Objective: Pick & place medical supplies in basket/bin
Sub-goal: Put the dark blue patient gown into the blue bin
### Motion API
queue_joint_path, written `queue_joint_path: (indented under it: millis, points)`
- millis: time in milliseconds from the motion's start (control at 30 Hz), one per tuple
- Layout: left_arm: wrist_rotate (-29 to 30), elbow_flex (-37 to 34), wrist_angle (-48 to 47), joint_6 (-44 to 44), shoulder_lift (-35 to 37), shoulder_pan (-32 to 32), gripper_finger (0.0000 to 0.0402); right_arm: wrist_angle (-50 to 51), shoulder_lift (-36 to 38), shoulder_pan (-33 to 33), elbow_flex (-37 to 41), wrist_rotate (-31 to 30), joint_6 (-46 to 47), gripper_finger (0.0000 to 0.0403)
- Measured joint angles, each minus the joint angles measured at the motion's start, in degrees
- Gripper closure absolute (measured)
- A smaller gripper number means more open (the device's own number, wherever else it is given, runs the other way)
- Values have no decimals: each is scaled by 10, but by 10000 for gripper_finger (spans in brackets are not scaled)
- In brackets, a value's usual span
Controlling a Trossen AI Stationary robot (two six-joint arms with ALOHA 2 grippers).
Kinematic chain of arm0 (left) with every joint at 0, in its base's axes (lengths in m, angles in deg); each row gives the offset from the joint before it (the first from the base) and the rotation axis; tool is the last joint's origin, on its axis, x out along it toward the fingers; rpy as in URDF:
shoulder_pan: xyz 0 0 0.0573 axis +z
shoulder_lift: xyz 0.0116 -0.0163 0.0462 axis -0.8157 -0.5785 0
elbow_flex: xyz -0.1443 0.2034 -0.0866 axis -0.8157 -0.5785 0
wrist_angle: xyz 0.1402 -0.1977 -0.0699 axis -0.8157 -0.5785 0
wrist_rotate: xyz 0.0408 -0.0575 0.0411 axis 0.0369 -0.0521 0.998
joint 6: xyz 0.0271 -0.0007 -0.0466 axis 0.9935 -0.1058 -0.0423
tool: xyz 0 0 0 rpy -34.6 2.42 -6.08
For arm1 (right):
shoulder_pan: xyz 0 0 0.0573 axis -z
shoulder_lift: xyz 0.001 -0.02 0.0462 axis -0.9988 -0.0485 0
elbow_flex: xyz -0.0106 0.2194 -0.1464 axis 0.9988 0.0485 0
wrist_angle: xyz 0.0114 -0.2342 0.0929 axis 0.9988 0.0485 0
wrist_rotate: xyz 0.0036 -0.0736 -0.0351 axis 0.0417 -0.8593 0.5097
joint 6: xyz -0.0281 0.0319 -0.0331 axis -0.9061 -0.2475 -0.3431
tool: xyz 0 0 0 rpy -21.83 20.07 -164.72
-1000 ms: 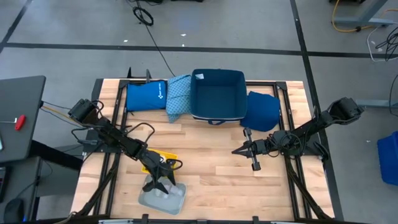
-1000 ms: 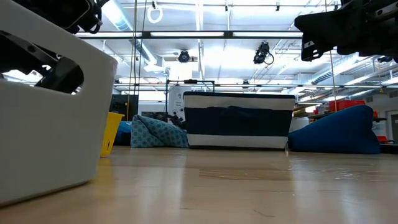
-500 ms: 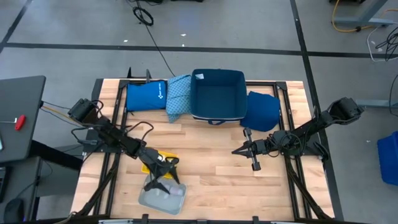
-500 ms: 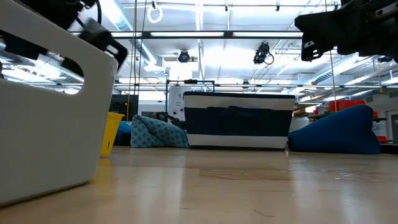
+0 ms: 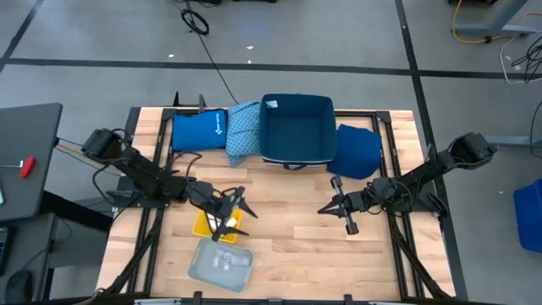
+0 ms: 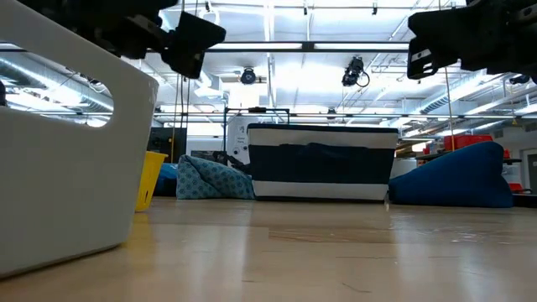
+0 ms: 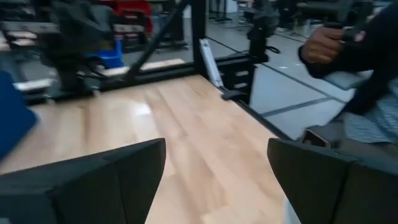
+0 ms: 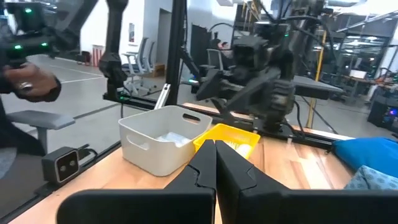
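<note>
Wooden counter [image 5: 288, 220] carries a white bin [image 5: 222, 264] already holding small white supplies [image 5: 225, 259], beside the yellow tray below the left claw [image 5: 233, 209], spread wide and empty; right claw [image 5: 324, 209] waits shut, well apart.

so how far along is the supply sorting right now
Done: the white bin at the near edge holds a few pale supplies.
In hand: nothing. The left gripper is open and empty above the yellow tray; the right gripper is shut, waiting mid-table.
Left: the teal patterned cloth and dark blue cloth lie beside the blue basket.
</note>
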Motion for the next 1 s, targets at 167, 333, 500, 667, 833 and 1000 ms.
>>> queue_joint_path:
  millis: [167,333,500,667,833,1000]
  points:
    - [21,0,-36,15,38,15,119,102,77,0,0,1,2,403]
    - [129,0,-63,22,65,15,119,190,187,-1,0,1,2,403]
    - [174,0,-43,65,76,14,119,264,277,-1,0,1,1,394]
    - [194,0,-56,134,88,14,119,273,320,-1,0,1,18,375]
    - [233,0,-63,138,96,13,119,258,331,0,0,-8,-11,374]
    - [269,0,-63,126,97,14,119,248,331,0,0,-33,11,376]
